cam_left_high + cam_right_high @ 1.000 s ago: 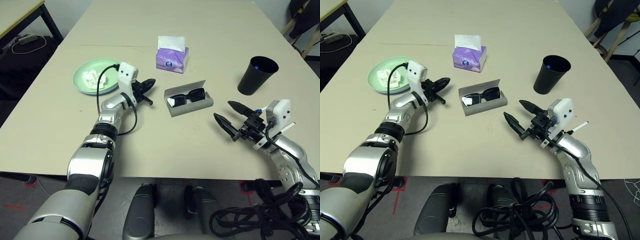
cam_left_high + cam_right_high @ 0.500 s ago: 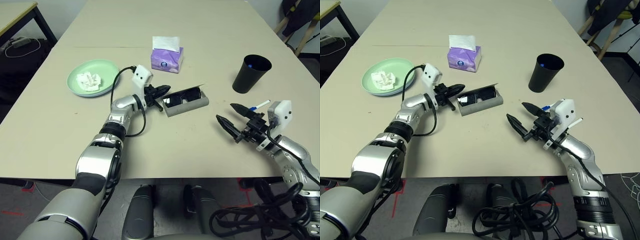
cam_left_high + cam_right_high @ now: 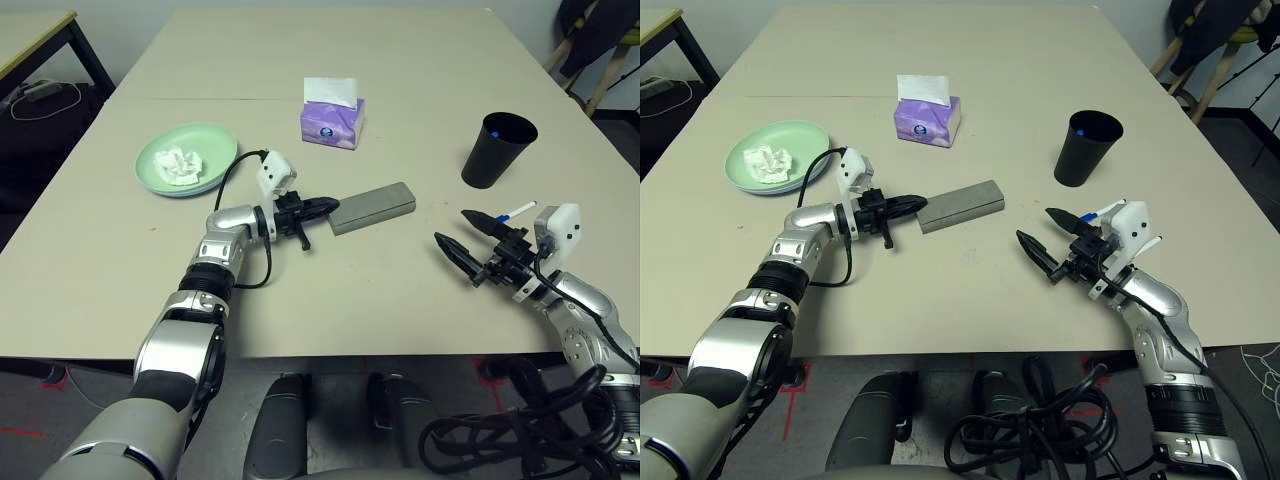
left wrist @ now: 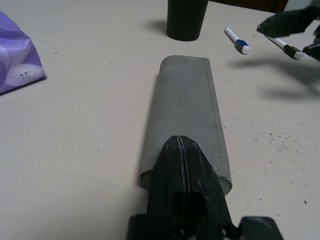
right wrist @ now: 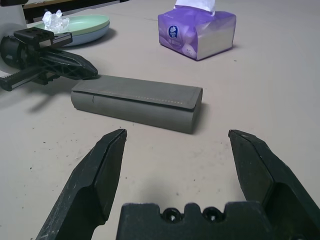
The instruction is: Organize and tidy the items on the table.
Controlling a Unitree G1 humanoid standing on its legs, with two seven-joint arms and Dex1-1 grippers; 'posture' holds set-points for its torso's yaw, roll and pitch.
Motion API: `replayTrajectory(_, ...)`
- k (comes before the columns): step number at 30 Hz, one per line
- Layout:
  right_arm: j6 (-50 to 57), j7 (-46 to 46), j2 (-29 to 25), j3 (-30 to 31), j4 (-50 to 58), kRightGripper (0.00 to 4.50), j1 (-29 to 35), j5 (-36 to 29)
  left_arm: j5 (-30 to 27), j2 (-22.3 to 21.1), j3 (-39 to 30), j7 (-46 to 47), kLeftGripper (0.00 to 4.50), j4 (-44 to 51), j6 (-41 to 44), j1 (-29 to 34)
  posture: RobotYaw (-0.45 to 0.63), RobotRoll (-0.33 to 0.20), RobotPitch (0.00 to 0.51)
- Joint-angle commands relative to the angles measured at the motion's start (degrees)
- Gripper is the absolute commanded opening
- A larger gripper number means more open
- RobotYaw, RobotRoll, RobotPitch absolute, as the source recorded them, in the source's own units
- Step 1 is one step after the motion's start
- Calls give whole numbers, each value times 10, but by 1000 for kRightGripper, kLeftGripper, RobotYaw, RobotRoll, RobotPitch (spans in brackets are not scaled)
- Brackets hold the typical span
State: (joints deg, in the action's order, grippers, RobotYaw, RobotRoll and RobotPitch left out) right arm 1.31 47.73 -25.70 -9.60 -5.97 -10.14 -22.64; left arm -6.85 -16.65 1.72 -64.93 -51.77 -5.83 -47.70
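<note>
Case lid down, mid-table.
My left claw [image 3: 325, 206], pinched empty, touches the case [image 3: 373, 207]; right claw [image 3: 1044, 237] gapes empty—pen [image 3: 518, 210] next.

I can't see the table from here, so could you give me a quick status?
Left gripper shut, tip at closed glasses case. Right gripper open, empty. Pen loose beside it.

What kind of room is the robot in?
Probably an office or lab workroom. A large beige table carries desk things such as a purple tissue box and a grey glasses case, and a second desk with cables under it stands nearby.
</note>
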Motion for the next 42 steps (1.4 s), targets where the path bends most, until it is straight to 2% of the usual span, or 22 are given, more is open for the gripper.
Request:
replayTrajectory(1,-10,8,-11,-3,-12,4500,-4,2,8,0,2,15,47,-13,-18,-3,50,0,121)
replayTrajectory(3,-6,14,-18,-1,-15,4500,-10,2,-6,-1,-16,27,47,-19,-23,-23,46,0,122)
replayTrajectory(6,39,16,-34,3,-13,4500,-28,-4,-37,-5,-33,-9,47,0,-7,-42,45,0,126)
replayTrajectory(9,78,31,-58,9,-14,4500,-51,-5,-53,-5,-19,-63,653,57,16,-29,48,0,128)
replayTrajectory(12,174,43,-96,30,-10,4500,-69,-3,-53,-2,3,-85,1721,115,30,-1,46,0,128)
replayTrajectory(15,262,80,-128,40,-7,4500,-105,-33,-55,4,21,-84,2928,171,54,31,54,0,130)
replayTrajectory(19,312,125,-160,48,-8,4500,-153,-45,-59,6,36,-86,4476,225,67,68,58,0,134)
replayTrajectory(20,311,145,-174,56,-8,4500,-158,-40,-58,6,41,-85,4476,236,70,77,59,0,137)
replayTrajectory(24,158,258,-261,129,-39,4500,-183,62,-56,2,54,-75,4476,275,84,107,49,0,155)
replayTrajectory(27,56,339,-308,179,-93,4500,-230,122,-46,0,61,-55,4476,285,90,119,47,0,168)
replayTrajectory(30,-67,396,-332,221,-150,4500,-276,185,-49,-1,66,-44,4476,299,91,129,46,0,180)
replayTrajectory(34,-196,436,-336,258,-224,4500,-326,238,-57,3,68,-25,4476,323,102,141,68,0,198)
replayTrajectory(36,-262,447,-343,292,-262,4500,-349,254,-59,4,69,-17,4476,334,105,145,76,0,201)
replayTrajectory(42,-372,448,-374,413,-352,4500,-416,279,-63,3,69,-2,4476,359,119,156,96,0,219)
